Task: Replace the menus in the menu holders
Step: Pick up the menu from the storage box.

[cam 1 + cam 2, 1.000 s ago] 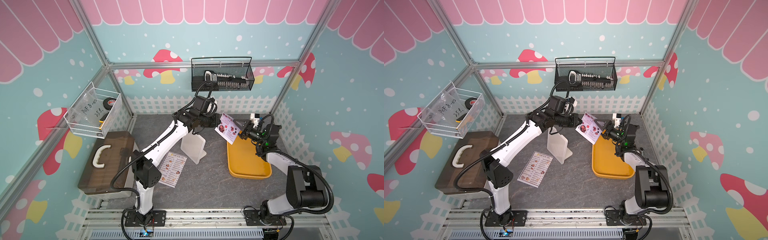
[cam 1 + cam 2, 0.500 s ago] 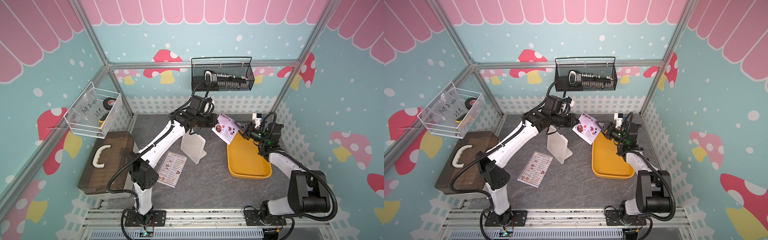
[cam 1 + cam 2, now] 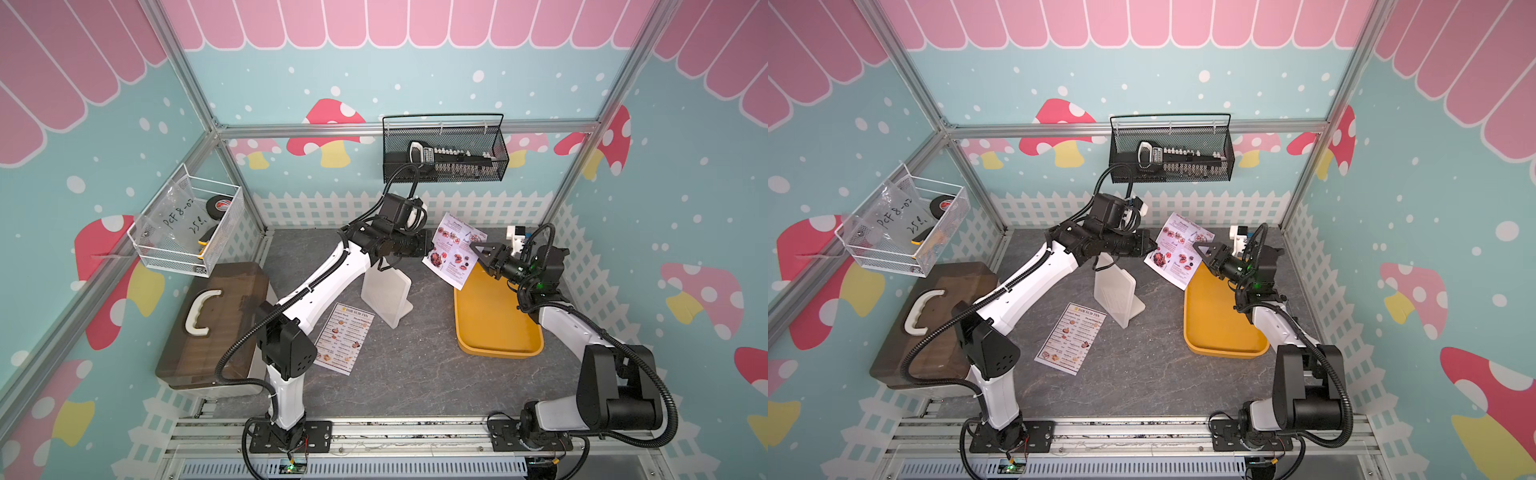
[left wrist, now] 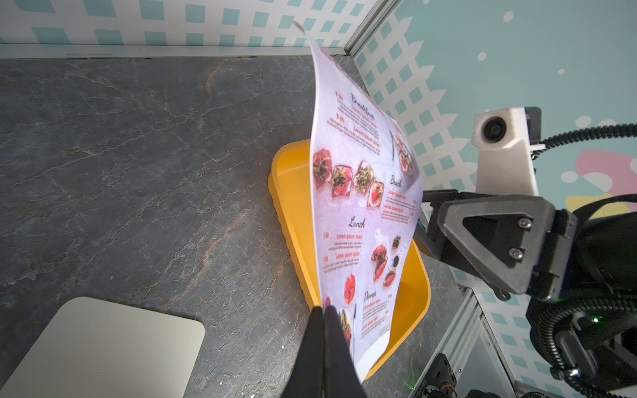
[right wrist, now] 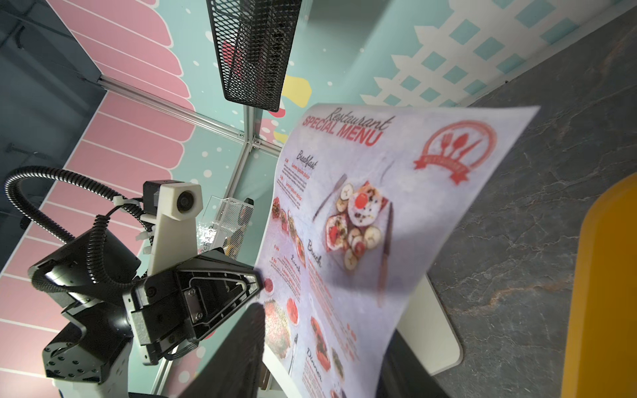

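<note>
The "SPECIAL MENU" sheet (image 3: pixel 453 251) (image 3: pixel 1177 249) hangs in the air over the back left corner of the yellow tray (image 3: pixel 494 328). My left gripper (image 3: pixel 429 249) (image 4: pixel 324 310) is shut on its lower edge (image 4: pixel 362 206). My right gripper (image 3: pixel 473 248) (image 5: pixel 325 322) reaches in from the opposite side. Its fingers stand on either side of the sheet (image 5: pixel 362 224), apart from it, so it is open. The "DIM SUM INN" menu (image 3: pixel 344 338) (image 3: pixel 1070 338) lies flat on the table. The white menu holder (image 3: pixel 386 297) (image 3: pixel 1116 297) stands empty between the two menus.
A brown case with a white handle (image 3: pixel 212 324) sits at the left table edge. A white wire basket (image 3: pixel 187 228) hangs on the left wall and a black mesh basket (image 3: pixel 444 153) on the back wall. The yellow tray (image 3: pixel 1221 328) holds nothing.
My right gripper has stayed at the sheet's edge and its jaws have narrowed. The left gripper has kept its hold and shifted the sheet slightly.
</note>
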### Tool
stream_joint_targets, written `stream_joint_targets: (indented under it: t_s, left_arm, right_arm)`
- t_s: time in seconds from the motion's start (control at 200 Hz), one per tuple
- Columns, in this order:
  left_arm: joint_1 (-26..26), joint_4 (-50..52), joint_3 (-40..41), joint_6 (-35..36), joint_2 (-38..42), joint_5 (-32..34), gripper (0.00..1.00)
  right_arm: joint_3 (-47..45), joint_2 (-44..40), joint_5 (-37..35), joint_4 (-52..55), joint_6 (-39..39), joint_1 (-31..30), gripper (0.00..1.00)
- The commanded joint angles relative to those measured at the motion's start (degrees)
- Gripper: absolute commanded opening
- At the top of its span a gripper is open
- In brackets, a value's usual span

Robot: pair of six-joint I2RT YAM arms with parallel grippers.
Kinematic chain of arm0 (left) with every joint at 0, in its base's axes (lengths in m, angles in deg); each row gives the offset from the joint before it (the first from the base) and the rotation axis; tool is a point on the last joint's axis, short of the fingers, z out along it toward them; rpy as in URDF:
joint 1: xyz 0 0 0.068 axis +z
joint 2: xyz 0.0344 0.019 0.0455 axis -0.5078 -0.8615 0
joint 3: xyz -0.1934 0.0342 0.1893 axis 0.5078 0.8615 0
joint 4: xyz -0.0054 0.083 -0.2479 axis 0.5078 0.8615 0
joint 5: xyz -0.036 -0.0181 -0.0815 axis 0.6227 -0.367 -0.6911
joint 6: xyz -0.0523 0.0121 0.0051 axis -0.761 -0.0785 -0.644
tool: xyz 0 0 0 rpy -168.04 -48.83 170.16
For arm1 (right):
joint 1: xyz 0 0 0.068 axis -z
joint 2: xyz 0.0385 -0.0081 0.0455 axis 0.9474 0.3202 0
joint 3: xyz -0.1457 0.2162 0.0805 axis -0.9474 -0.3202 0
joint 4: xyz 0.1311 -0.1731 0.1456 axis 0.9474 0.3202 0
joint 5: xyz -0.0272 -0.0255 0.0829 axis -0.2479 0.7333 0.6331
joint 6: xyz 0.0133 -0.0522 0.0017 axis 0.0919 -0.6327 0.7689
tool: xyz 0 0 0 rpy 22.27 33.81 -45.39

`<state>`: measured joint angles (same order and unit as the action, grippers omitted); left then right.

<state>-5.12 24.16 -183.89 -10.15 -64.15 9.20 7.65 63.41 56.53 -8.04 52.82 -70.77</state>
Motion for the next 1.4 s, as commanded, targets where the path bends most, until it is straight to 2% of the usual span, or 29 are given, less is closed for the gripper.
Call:
stream_joint_targets:
  t_s: [0.0, 0.13, 0.41, 0.54, 0.625, 1.051, 1.281, 1.396]
  left_arm:
    - [0.4, -0.9, 0.7, 0.2, 2.2, -0.1, 0.0]
    - [0.4, -1.3, 0.6, 0.1, 2.1, -0.1, 0.0]
    - [0.4, -1.9, 0.4, 0.1, 1.8, -0.7, 0.0]
    - [0.5, -2.5, 0.5, -0.1, 1.6, -0.7, 0.0]
    - [0.5, -2.7, 0.3, -0.1, 1.3, -0.7, 0.0]
    - [0.7, -3.4, 0.4, -0.7, 0.8, -0.6, 0.0]
    - [1.2, -4.9, 1.8, -1.5, 2.0, 0.5, 0.23]
    - [2.1, -6.1, 3.2, -2.6, 3.2, 2.7, 0.38]
  right_arm:
    - [0.8, -1.9, -0.5, -1.0, -0.1, 0.2, 0.46]
    - [0.7, -2.5, -1.0, 0.7, -1.2, 0.2, 0.37]
    - [1.8, -3.3, -1.5, 5.1, -4.0, 0.1, 0.26]
    - [2.2, -3.7, -1.6, 5.8, -4.4, 0.1, 0.24]
    - [2.5, -4.2, -1.7, 6.8, -4.9, 0.1, 0.17]
    - [2.9, -5.3, -2.3, 7.8, -5.7, 0.1, 0.07]
    - [4.1, -6.4, -2.8, 10.4, -6.8, -0.1, 0.05]
    - [7.9, -8.1, -5.1, 21.2, -16.1, -1.9, 0.04]
